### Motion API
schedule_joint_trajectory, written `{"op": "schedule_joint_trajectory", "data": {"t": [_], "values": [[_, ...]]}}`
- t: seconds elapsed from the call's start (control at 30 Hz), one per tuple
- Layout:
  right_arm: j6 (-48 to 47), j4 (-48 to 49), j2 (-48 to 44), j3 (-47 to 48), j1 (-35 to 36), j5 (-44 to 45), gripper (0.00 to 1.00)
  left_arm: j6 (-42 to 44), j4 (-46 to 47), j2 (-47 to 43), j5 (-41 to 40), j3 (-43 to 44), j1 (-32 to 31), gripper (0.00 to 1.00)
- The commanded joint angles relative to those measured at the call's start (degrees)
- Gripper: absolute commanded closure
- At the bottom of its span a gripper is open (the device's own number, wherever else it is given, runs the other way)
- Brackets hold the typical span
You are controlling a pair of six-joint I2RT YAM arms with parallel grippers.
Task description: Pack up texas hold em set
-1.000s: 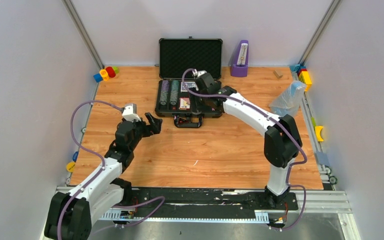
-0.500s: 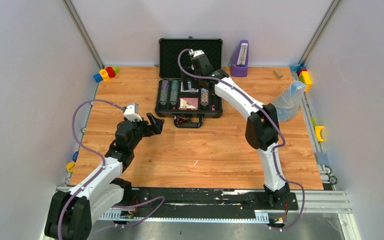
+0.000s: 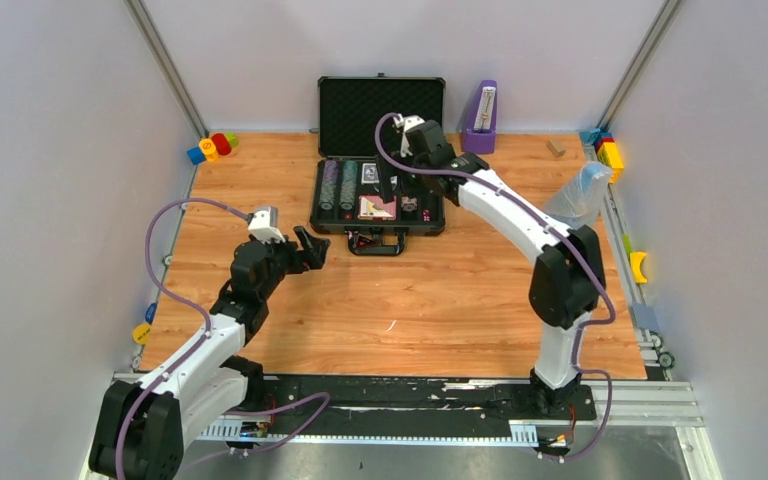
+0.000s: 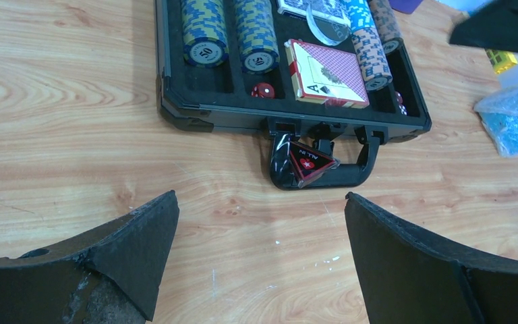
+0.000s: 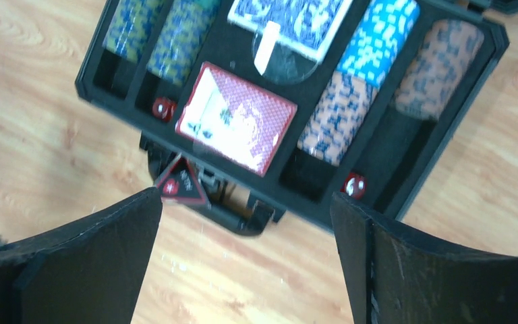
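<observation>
The black briefcase (image 3: pixel 322 195) lies open at the back centre with its foam lid (image 3: pixel 380 103) upright. In its base sit rows of poker chips (image 5: pixel 378 40), a red deck (image 5: pixel 236 125), a blue deck (image 5: pixel 297 17) and red dice (image 5: pixel 354 183). A handle (image 4: pixel 357 175) with a triangular tag (image 4: pixel 310 162) faces the arms. My right gripper (image 3: pixel 400 188) (image 5: pixel 245 196) hovers open above the case's front edge, holding nothing. Off to the left of the case, my left gripper (image 3: pixel 305 248) (image 4: pixel 260 199) stands open and empty over bare wood.
A purple metronome (image 3: pixel 479 118) stands right of the lid. A clear plastic bag (image 3: pixel 577 197) lies at the right edge. Coloured blocks sit at the back left corner (image 3: pixel 212 146) and back right corner (image 3: pixel 608 150).
My right gripper has opened wide and shifted above the case, first back toward the lid, then right. The red deck now lies uncovered in the tray. The left arm has stayed put.
</observation>
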Motion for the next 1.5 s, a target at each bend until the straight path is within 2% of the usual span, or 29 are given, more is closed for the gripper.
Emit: {"op": "schedule_joint_trajectory", "data": {"t": [0.0, 0.2, 0.33, 0.4, 0.5, 0.63, 0.77, 0.93, 1.13, 1.2, 1.33, 1.47], "values": [[-0.6, 2.8, -10.5, -9.1, 0.5, -3.1, 0.02, 1.1, 3.4, 0.5, 0.9, 0.7, 0.2, 0.00], [-1.3, 10.1, -22.0, -24.4, 0.5, -4.0, 0.02, 0.3, 4.5, 3.4, 2.5, 1.4, 0.2, 0.00], [-1.0, 23.5, -31.1, -37.2, 0.5, -12.9, 0.00, 0.3, 4.6, 4.2, 2.9, 1.7, 0.2, 0.00], [0.1, 30.8, -34.4, -42.0, 0.5, -13.9, 0.00, 0.2, 4.6, 4.3, 2.9, 1.6, 0.2, 0.00], [-1.1, 39.7, -34.8, -45.9, 0.5, -16.5, 0.00, 0.1, 4.6, 4.2, 3.1, 1.7, 0.2, 0.00], [0.0, 37.3, -31.4, -42.8, 0.5, -20.9, 0.00, 0.2, 3.4, 2.5, 3.1, 1.6, 0.2, 0.01], [0.6, 35.3, -33.3, -41.3, 0.4, -14.8, 0.00, 0.5, 3.2, -1.0, 1.7, 0.4, 0.2, 0.00], [-0.8, 44.7, -40.5, -49.9, 0.4, -14.7, 0.00, 0.3, 3.6, -1.2, 1.6, 0.0, 0.2, 0.00], [1.6, 40.2, -41.5, -51.4, 0.4, -11.4, 0.02, -4.4, 5.7, 2.2, 0.2, 0.1, 0.2, 0.00], [2.1, 41.4, -44.6, -55.1, 0.4, -10.2, 0.02, -5.8, 7.0, 2.3, 0.2, 0.0, 0.2, 0.00], [3.7, 43.2, -50.4, -62.1, 0.4, -5.7, 0.00, -12.3, 2.6, 1.6, -6.9, 0.2, 0.2, 0.00], [5.6, 43.4, -55.2, -67.4, 0.4, -5.3, 0.00, -18.2, 2.8, 3.0, -3.9, 1.1, 0.2, 0.07]]}}
